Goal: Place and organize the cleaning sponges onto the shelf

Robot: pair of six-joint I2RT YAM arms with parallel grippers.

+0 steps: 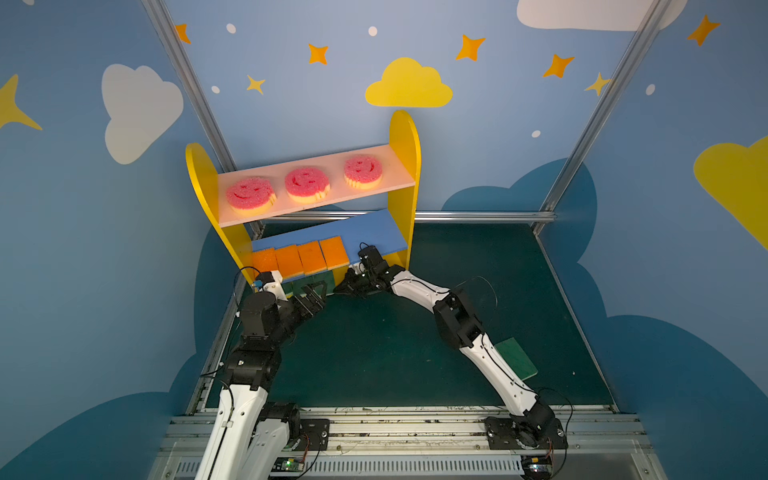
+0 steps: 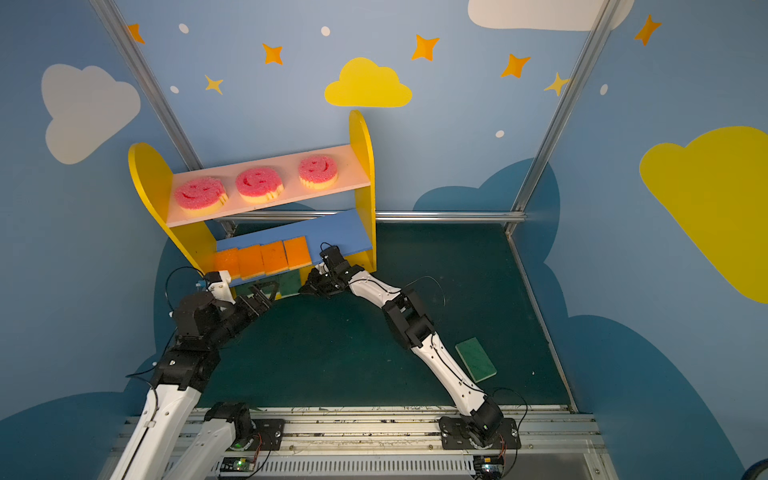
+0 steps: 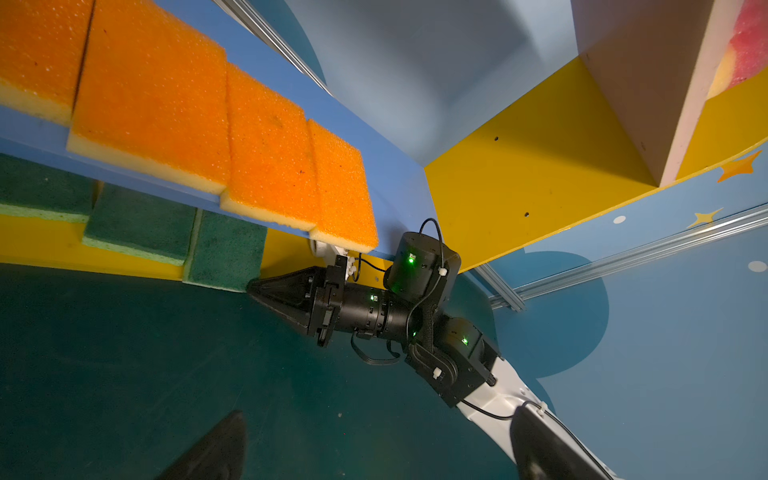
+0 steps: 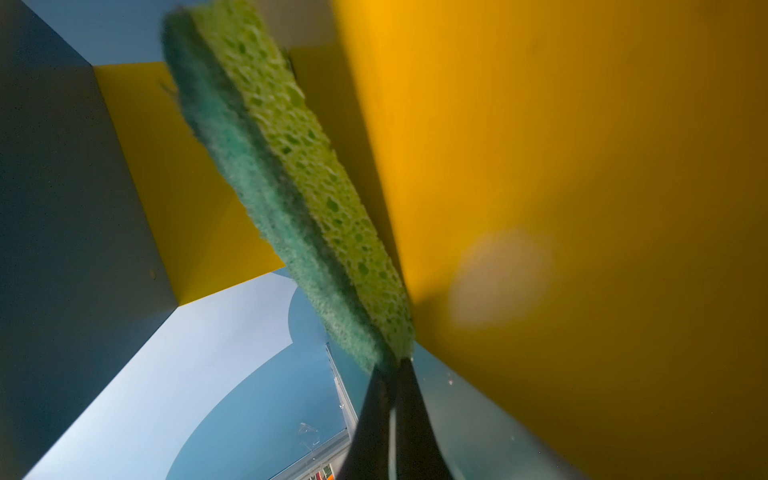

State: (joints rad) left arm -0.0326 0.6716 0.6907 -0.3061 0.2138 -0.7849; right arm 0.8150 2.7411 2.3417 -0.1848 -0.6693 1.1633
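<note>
The shelf [image 1: 405,166] [image 2: 361,166] stands at the back left. Three pink smiley sponges [image 1: 307,183] sit on its pink upper board. Several orange sponges [image 1: 311,255] [image 3: 270,158] lie in a row on the blue board. Green sponges [image 3: 141,220] [image 1: 328,280] lie on the yellow base. My right gripper [image 1: 338,289] [image 3: 253,289] [image 4: 392,365] is shut, its tip against the edge of the outermost green sponge [image 3: 226,249] [image 4: 291,187]. My left gripper [image 1: 309,297] [image 3: 380,449] stands open and empty high above the table.
One more green sponge [image 1: 517,357] [image 2: 476,359] lies flat on the dark green table, on the right beside the right forearm. Blue walls with metal frame posts [image 1: 590,124] close in the table.
</note>
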